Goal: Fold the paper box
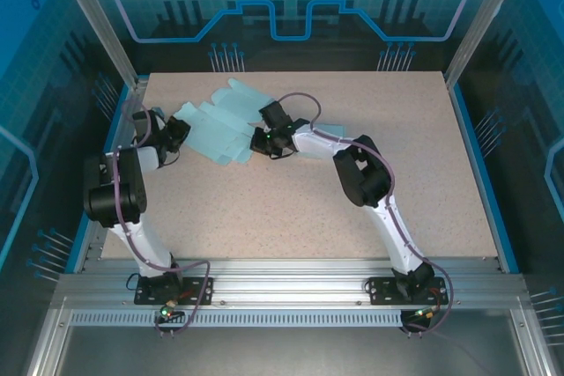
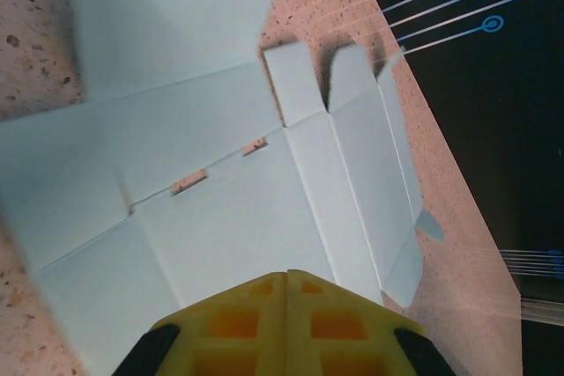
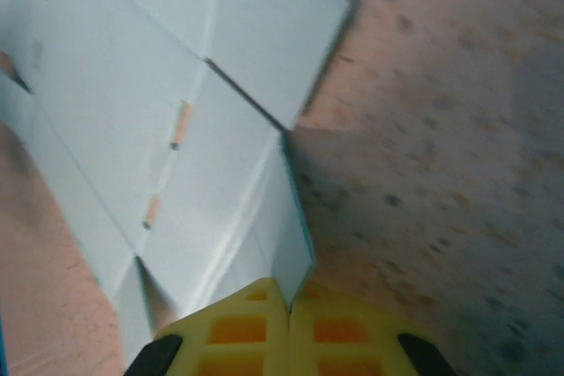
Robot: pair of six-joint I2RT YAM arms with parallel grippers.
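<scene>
- Top external view: a pale blue-green, flat, unfolded paper box [image 1: 220, 125] is seen lying on the speckled beige tabletop [image 1: 370, 191], toward the table's 11 o'clock area.
- The long axis of the sheet is laid on a diagonal, roughly from 10 o'clock to 4 o'clock, with its scalloped flaps pointed toward 12 o'clock.
- The left gripper [image 1: 179, 129] is placed at the sheet's 9 o'clock end, and the right gripper [image 1: 260, 141] at its 4 o'clock end.
- Left wrist view: the paper box [image 2: 220, 217] is spread flat, its creases and two small slots are shown, and its tabs are directed toward 1 o'clock.
- The yellow fingers of the left gripper [image 2: 286, 279] are pressed together over the near edge of the sheet. No paper is nipped between them.
- Right wrist view: one edge of the paper box [image 3: 176, 85] is lifted off the table and is led straight into the seam of the right gripper [image 3: 289, 292], whose fingers are clamped on that raised panel.
- The remaining panels are fanned out toward 11 o'clock in that view.
</scene>
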